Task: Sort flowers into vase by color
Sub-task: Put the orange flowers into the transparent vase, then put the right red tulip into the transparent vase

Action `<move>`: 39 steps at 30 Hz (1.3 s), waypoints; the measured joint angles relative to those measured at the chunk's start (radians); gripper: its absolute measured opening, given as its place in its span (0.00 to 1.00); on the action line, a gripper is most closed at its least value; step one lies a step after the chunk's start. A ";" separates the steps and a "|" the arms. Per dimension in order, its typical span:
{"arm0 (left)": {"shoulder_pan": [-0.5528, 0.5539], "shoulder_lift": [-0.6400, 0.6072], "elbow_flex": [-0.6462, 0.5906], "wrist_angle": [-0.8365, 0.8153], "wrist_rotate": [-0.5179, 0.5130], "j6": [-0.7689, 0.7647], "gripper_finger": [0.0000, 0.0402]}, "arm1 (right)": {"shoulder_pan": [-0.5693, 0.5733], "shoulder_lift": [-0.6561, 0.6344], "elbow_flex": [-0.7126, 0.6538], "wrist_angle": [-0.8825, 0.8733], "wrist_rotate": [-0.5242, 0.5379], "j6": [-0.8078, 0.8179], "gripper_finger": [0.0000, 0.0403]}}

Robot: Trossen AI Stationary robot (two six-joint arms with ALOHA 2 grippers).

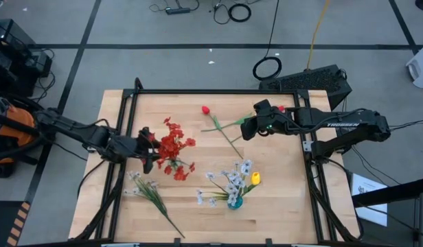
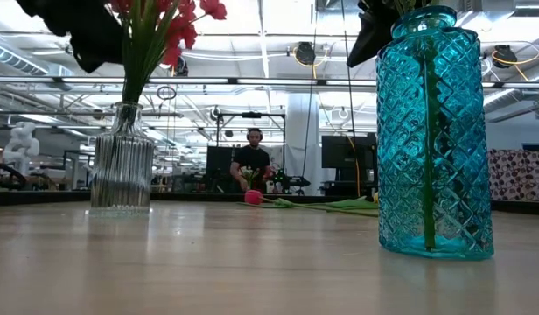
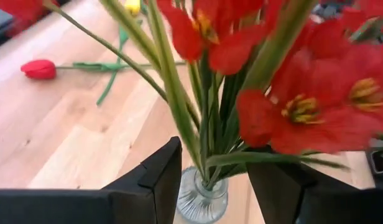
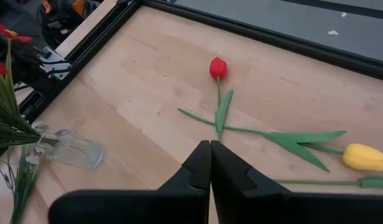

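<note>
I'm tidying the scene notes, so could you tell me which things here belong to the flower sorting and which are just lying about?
Part of the job:
- red blossoms in the clear vase
- white blossoms in the blue vase
- red tulip lying on the table
- yellow tulip lying on the table
- loose white spray

Just lying about:
- cables on the floor
- paper sheet

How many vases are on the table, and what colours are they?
Clear glass vase: 1
Blue glass vase: 1
Total: 2
</note>
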 joint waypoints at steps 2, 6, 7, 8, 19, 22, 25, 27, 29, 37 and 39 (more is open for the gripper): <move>0.000 -0.024 0.012 -0.045 0.004 0.000 0.44 | 0.000 0.000 0.000 0.000 0.000 0.000 0.00; 0.000 -0.062 0.020 -0.150 0.056 -0.036 0.44 | 0.000 0.000 0.000 0.000 0.000 0.000 0.00; 0.000 -0.069 0.020 -0.177 0.070 -0.055 0.44 | 0.000 0.000 0.000 0.000 0.000 0.000 0.00; 0.000 -0.075 0.020 -0.206 0.083 -0.077 0.44 | 0.000 0.000 0.000 0.000 0.000 0.000 0.00; 0.000 -0.081 0.020 -0.464 0.104 -0.288 0.44 | -0.024 0.016 0.000 -0.032 0.003 0.104 0.00; 0.000 -0.081 0.020 -0.482 0.098 -0.289 0.44 | -0.057 0.038 0.000 -0.122 -0.001 0.165 0.00; 0.000 -0.081 0.020 -0.480 0.096 -0.289 0.44 | -0.096 0.066 0.000 -0.202 -0.031 0.209 0.00; 0.000 -0.081 0.020 -0.480 0.089 -0.289 0.44 | -0.121 0.086 0.000 -0.231 -0.056 0.214 0.00; 0.000 -0.081 0.020 -0.479 0.079 -0.289 0.44 | -0.145 0.107 0.000 -0.242 -0.057 0.214 0.00; 0.000 -0.080 0.020 -0.465 0.036 -0.290 0.44 | -0.281 0.208 0.000 -0.291 -0.055 0.240 0.06; 0.000 -0.081 0.020 -0.462 0.022 -0.302 0.44 | -0.334 0.238 0.000 -0.317 -0.067 0.225 0.10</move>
